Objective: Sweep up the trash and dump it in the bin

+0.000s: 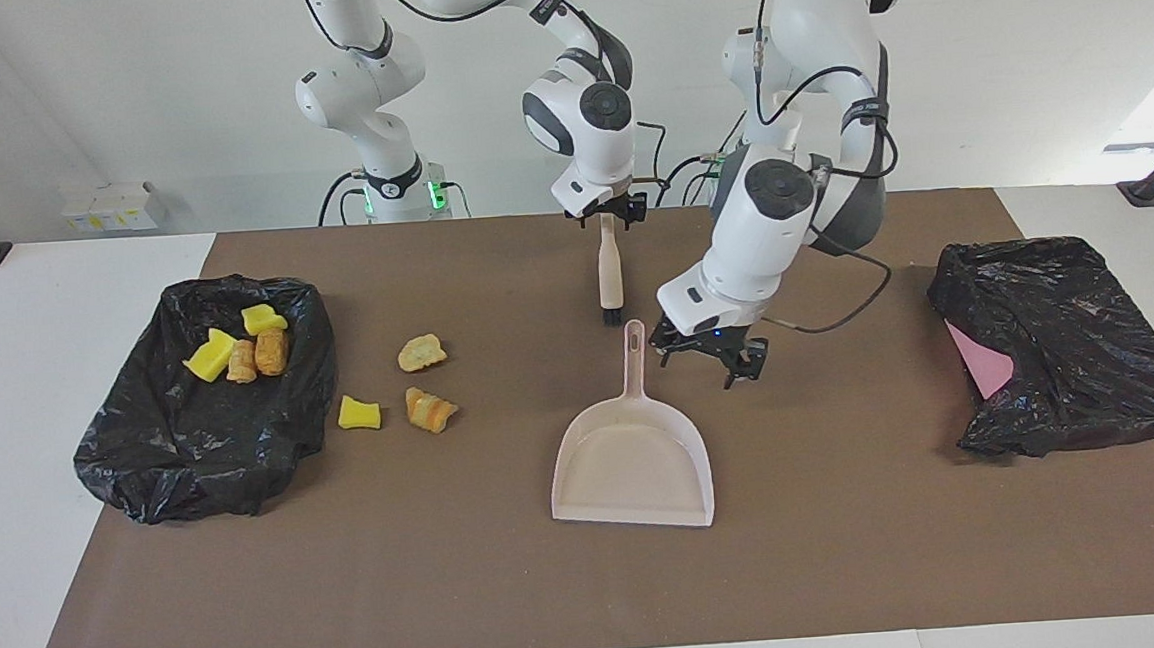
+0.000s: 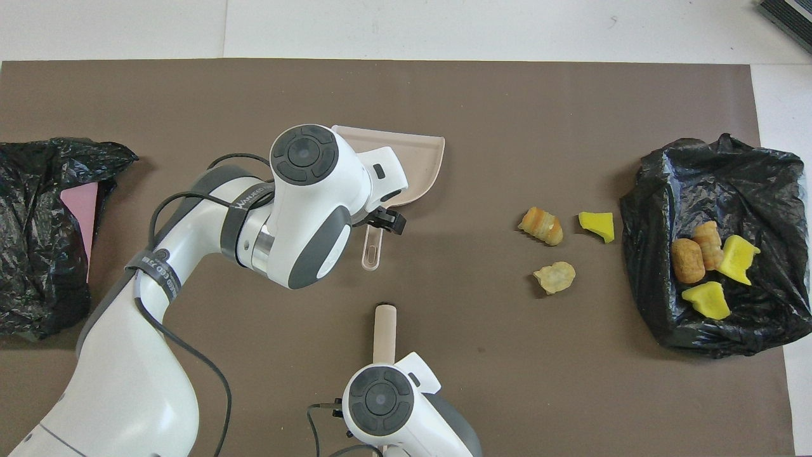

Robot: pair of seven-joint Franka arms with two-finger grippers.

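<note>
Trash, loose: three lumps on the brown mat [image 1: 852, 568], toward the right arm's end of the surface [image 1: 2, 419].
- tan crumbly piece [image 1: 422, 352], nearest the robots of the three
- yellow foam chunk [image 1: 360, 412], just beside the black bag [image 1: 194, 458]
- striped orange roll [image 1: 430, 410], between the chunk and the dustpan [image 1: 636, 466], its long axis slanting across the mat

Trash, bagged: four lumps lie in the open black bag, two yellow [image 1: 210, 356] [image 1: 263, 318] and two tan-orange [image 1: 241, 362] [image 1: 272, 351], touching in a cluster.

All seven lumps are well apart from both sets of jaws.

Left gripper [image 1: 707, 358]: jaws spread wide, grasping nothing. It hangs low over the mat just beside the dustpan's handle [image 1: 633, 361], on the side toward the left arm's end. One fingertip is close to the handle; I cannot tell if it touches.

Right gripper [image 1: 608, 212]: over the mat's edge nearest the robots, jaws set astride the top of the brush [image 1: 610, 272]. Cannot tell whether they press on it.

Brush: long axis runs from the robots outward, dark bristle end near the tip of the dustpan handle, apart from it.

Dustpan: flat on the mat, handle pointing toward the robots, mouth pointing away from them, roughly in line with the brush.

A second black bag [image 1: 1070, 354] lies at the left arm's end, with a pink sheet [image 1: 980, 359] showing in its opening.
</note>
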